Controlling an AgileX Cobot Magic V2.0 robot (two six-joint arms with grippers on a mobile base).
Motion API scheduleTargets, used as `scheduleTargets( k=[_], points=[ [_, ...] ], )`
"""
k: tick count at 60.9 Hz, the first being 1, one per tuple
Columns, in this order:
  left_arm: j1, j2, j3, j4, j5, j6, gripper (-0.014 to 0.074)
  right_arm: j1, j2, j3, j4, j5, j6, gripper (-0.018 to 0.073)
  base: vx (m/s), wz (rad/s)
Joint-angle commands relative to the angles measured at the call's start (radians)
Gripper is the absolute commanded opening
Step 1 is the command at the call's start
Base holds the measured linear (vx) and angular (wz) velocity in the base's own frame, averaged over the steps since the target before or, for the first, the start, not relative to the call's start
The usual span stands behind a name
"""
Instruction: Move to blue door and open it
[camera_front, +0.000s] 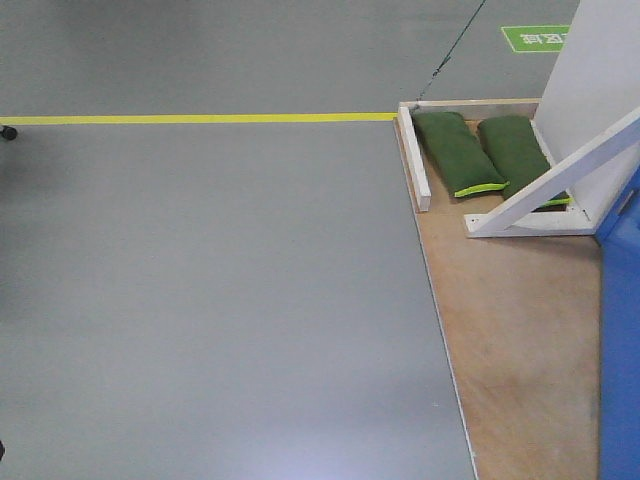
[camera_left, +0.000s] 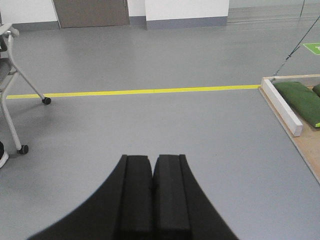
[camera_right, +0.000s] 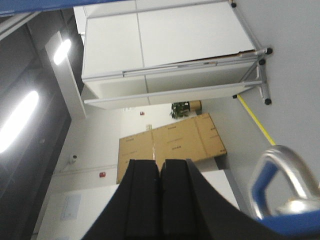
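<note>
The blue door shows as a glossy blue panel at the right edge of the front view, standing on a wooden base. In the right wrist view its silver lever handle curves at the lower right over a strip of blue door, close to the right of my right gripper. That gripper is shut and empty, its view tilted toward the room. My left gripper is shut and empty, pointing over bare grey floor. The thumb-turn lock and latch plate are out of view.
White slanted braces and a white wall panel stand on the base, with two green sandbags behind a white rail. A yellow floor line crosses ahead. A wheeled chair frame stands left.
</note>
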Motion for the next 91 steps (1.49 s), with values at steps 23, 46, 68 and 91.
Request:
scheduleTargets(
  k=[23,46,68,91],
  points=[
    [-0.001,-0.018,-0.032,0.001,-0.079,-0.004,0.0071,-0.005,0.079,-0.226,-0.004,0.333,-0.01,-0.0004,0.0,0.0],
    [-0.001,-0.018,-0.032,0.001,-0.079,-0.004,0.0071,0.256,0.017,-0.225,-0.01,0.426,-0.01,-0.0004,0.0,-0.01],
    [-0.001,-0.018,-0.032,0.001,-0.079,-0.004,0.0071,0.607,0.018,-0.225,-0.013,0.516,-0.01,-0.0004,-0.03,-0.12],
    [-0.001,-0.017,-0.032,0.001,-0.079,-0.004,0.0071,0.919,0.038,-0.225,-0.01,0.514,-0.01,-0.0004,-0.02,-0.17]
  ],
)
